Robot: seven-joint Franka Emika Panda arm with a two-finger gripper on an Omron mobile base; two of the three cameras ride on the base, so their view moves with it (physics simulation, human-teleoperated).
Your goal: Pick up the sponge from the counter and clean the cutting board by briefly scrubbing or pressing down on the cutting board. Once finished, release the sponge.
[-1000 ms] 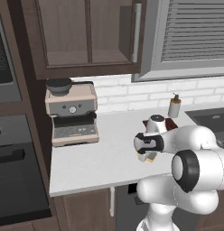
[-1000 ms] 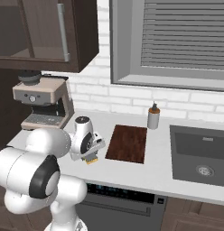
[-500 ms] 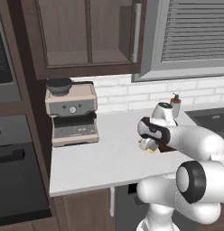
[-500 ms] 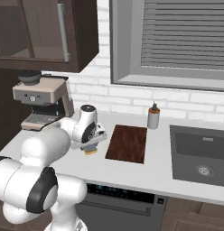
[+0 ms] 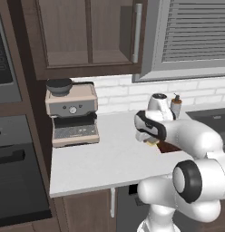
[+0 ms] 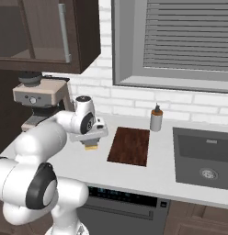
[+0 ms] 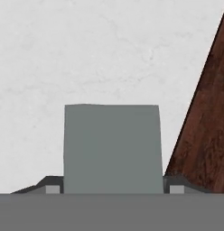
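Sponge (image 7: 112,149) clamped in gripper (image 6: 91,145) | above counter (image 6: 134,176) | just beside cutting board (image 6: 129,146)

This is a home kitchen. A white counter (image 6: 134,172) sits on brown wood cabinets, and a white brick backsplash (image 6: 129,103) rises behind it. An espresso machine (image 5: 71,112) stands at the counter's left end, with a black oven front (image 5: 17,181) further left of it. Dark wood wall cupboards (image 5: 89,34) hang above the machine. To the right along the counter lie a reddish-brown cutting board (image 6: 129,146), a small soap bottle (image 6: 156,119) and a dark sink basin (image 6: 205,158), under a window with closed blinds (image 6: 189,39).
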